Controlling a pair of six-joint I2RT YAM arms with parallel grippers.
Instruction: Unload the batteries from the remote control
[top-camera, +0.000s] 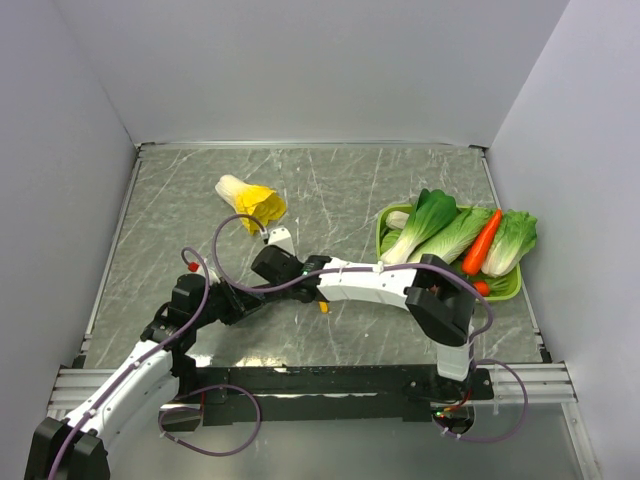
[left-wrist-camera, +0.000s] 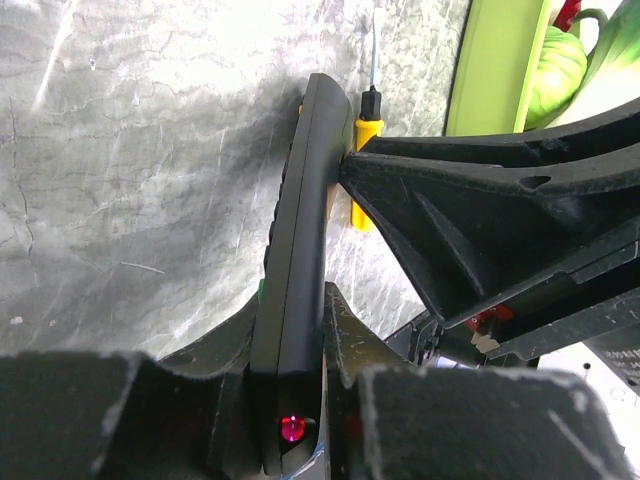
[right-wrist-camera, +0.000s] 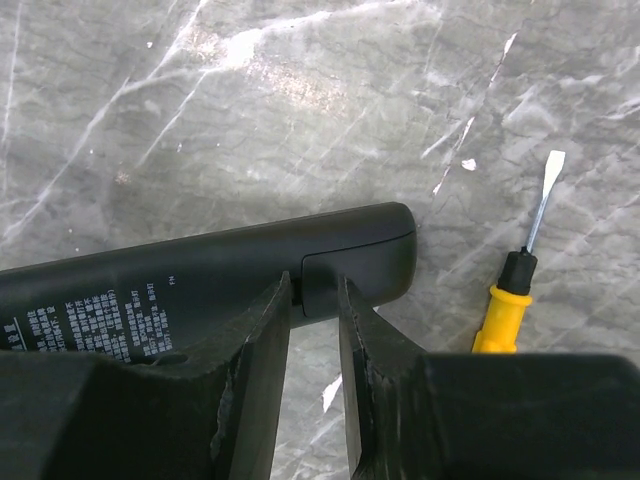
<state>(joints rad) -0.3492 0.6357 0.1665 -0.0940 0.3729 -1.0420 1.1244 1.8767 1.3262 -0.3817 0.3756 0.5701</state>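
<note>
The remote control (left-wrist-camera: 300, 230) is a slim black bar held up off the table, and my left gripper (left-wrist-camera: 296, 300) is shut on its near end, where a red light glows. In the right wrist view the remote control (right-wrist-camera: 180, 275) shows its printed back with the battery cover (right-wrist-camera: 365, 260) at its far end. My right gripper (right-wrist-camera: 314, 290) has its jaws a narrow gap apart, tips touching the back at the cover's seam, holding nothing. From above, the left gripper (top-camera: 240, 298) and right gripper (top-camera: 272, 262) meet mid-table. The batteries are hidden.
A yellow-handled screwdriver (right-wrist-camera: 512, 300) lies on the marble table just past the remote's end, also visible from above (top-camera: 323, 305). A green tray (top-camera: 505, 290) of vegetables sits at the right. A yellow-white cabbage (top-camera: 248, 200) lies behind the grippers.
</note>
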